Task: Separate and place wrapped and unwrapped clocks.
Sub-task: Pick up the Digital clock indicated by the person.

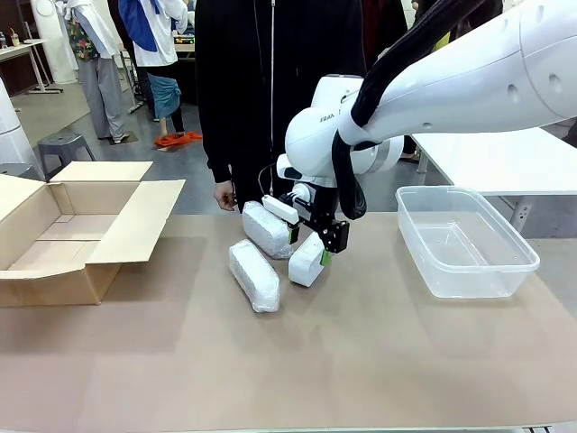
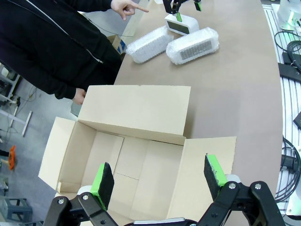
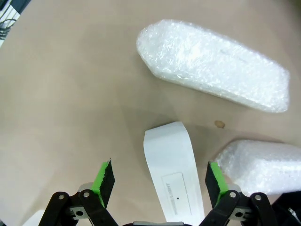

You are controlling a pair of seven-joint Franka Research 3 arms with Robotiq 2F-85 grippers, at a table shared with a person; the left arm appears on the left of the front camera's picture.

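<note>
The unwrapped clock (image 3: 171, 174), a bare white block, lies on the brown table between the fingers of my right gripper (image 3: 160, 181). That gripper is open, with its green pads clear of the clock's sides. From the front, the right gripper (image 1: 309, 245) hangs over the same clock (image 1: 306, 262) at mid-table. One wrapped clock (image 1: 254, 275) in bubble wrap lies just left of it, another (image 1: 268, 228) just behind. My left gripper (image 2: 158, 176) is open and holds nothing, above the open cardboard box (image 2: 136, 160). The wrapped clocks (image 2: 149, 44) (image 2: 193, 45) lie beyond that box.
The cardboard box (image 1: 72, 230) stands at the table's left with its flaps spread. A clear plastic tub (image 1: 464, 239) sits at the right. A person in black stands at the far edge, one hand (image 1: 224, 194) hanging near the clocks and a finger (image 2: 129, 7) pointing.
</note>
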